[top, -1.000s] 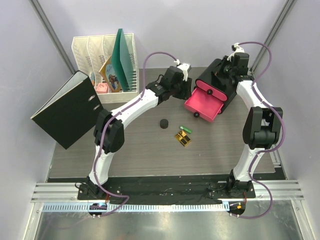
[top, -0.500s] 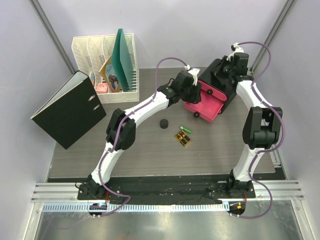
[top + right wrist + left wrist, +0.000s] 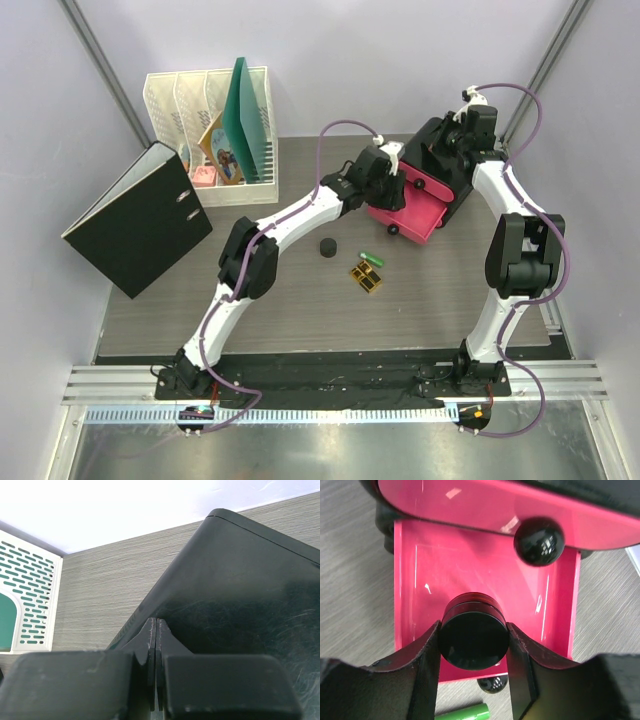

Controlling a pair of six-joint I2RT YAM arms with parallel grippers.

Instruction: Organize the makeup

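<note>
Left hand (image 3: pixel 472 639) advanced over pink drawer (image 3: pixel 422 575), gripping black round jar (image 3: pixel 474 645).

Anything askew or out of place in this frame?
The black binder lies skewed across the table's left edge. The black box stands at an angle, its lower pink drawer pulled out. A black jar, green tube and gold-and-black case lie loose mid-table. Nothing looks spilled or broken.

One round black jar (image 3: pixel 474 637) is gripped, flat lid up, above the open pink drawer (image 3: pixel 445 570). The other black jar (image 3: pixel 326 247) stands left-front of drawer. Green tube (image 3: pixel 372 258) lies flat just before drawer, with gold-and-black cases (image 3: pixel 366 278) just apart from it on the nearer side.
</note>
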